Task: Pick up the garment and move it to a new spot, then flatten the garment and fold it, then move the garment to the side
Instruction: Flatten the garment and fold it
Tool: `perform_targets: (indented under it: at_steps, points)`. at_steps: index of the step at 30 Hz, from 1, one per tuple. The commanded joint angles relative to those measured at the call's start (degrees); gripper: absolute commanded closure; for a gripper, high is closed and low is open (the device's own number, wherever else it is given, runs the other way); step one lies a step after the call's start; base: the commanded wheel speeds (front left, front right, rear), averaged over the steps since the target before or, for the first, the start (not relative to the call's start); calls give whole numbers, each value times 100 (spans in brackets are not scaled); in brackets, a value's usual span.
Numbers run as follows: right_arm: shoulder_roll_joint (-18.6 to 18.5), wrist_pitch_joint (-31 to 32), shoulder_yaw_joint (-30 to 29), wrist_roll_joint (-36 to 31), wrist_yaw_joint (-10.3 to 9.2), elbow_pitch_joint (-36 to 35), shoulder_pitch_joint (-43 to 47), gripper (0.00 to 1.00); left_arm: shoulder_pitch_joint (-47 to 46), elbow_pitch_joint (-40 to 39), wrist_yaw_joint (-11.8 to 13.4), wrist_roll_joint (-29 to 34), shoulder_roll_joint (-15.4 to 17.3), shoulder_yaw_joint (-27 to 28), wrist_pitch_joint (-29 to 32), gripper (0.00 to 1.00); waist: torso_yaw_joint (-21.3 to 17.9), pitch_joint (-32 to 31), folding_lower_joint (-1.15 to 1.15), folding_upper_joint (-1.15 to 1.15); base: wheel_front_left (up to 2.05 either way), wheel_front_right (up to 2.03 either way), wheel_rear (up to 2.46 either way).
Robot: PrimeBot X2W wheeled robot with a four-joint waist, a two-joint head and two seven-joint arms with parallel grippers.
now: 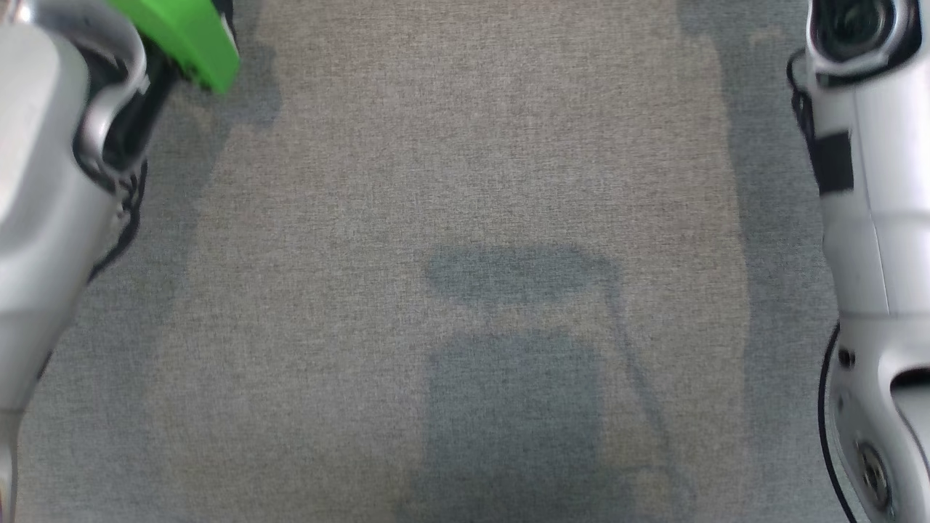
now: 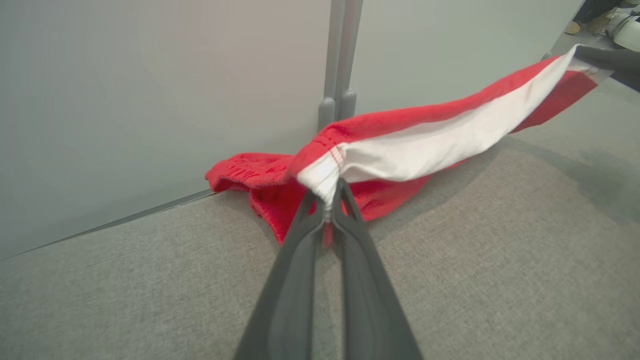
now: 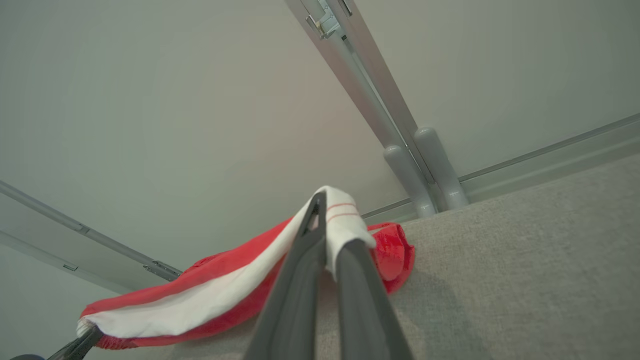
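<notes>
Both tools were clamped shut on the red-and-white garment (image 2: 425, 145). I noted the left tool (image 2: 327, 200) pinching one end of its white band and the right tool (image 3: 325, 225) the other. The band hung clear between them; the red remainder lay on the grey fabric surface (image 2: 500, 250) against the partition (image 2: 150, 100).

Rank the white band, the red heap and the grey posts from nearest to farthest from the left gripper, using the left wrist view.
1. White band: pinched at the tips of the left gripper, stretching up-right.
2. Red heap: lying just behind, to the left.
3. Grey posts: farthest, at the wall, upper centre.
</notes>
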Motion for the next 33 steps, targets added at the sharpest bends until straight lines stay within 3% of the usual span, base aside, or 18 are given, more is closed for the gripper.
perform_targets:
  at_steps: [1,3,4,9,12,14,18,19,23,27,33]
  points:
    - [-213,107,201,401,2,-412,678,100,386,-132,12,-121,185,-268,-252,100,-181,-231,-1,36,0,0,0]
    - [-355,176,344,569,3,-686,1069,100,584,-204,12,-198,275,-395,-406,100,-197,-300,-1,36,0,0,0]
    - [-660,257,487,972,3,-1240,1832,100,1007,-359,12,-355,448,-593,-681,100,-212,-464,-1,36,0,0,0]
    - [-1246,372,500,1690,1,-2341,3759,100,2154,-752,18,-563,732,-885,-1280,100,-194,-1100,-1,36,0,0,0]
    - [-1499,503,397,1989,-1,-2891,4881,100,2976,-1148,209,-616,830,-940,-1461,100,-171,-1531,-1,36,0,0,0]
    - [-1654,641,325,2139,-1,-3207,5658,100,3648,-1516,431,-715,922,-1002,-1517,100,-163,-1772,-1,36,0,0,0]
    - [-1892,771,7,2406,-3,-3932,7048,100,4951,-2445,1132,-843,1126,-1018,-1598,100,-165,-2125,-1,36,0,0,0]
    - [-1899,823,-218,2609,-4,-4360,7737,100,5574,-2958,1491,-954,1214,-1005,-1604,100,-153,-2194,-1,36,0,0,0]
    - [-1884,949,-615,2870,-3,-5292,8874,100,6307,-3851,1935,-1012,1341,-1029,-1621,100,-56,-2143,-1,36,0,0,0]
    - [-1820,1038,-868,2927,0,-5712,8850,100,6386,-4443,1999,-1306,1396,-925,-1478,100,2,-1779,-1,36,0,0,0]
    - [-1823,1541,-672,2598,3,-5115,6665,100,5547,-4889,1880,-1819,1538,-469,-828,100,138,-841,-1,36,0,0,0]
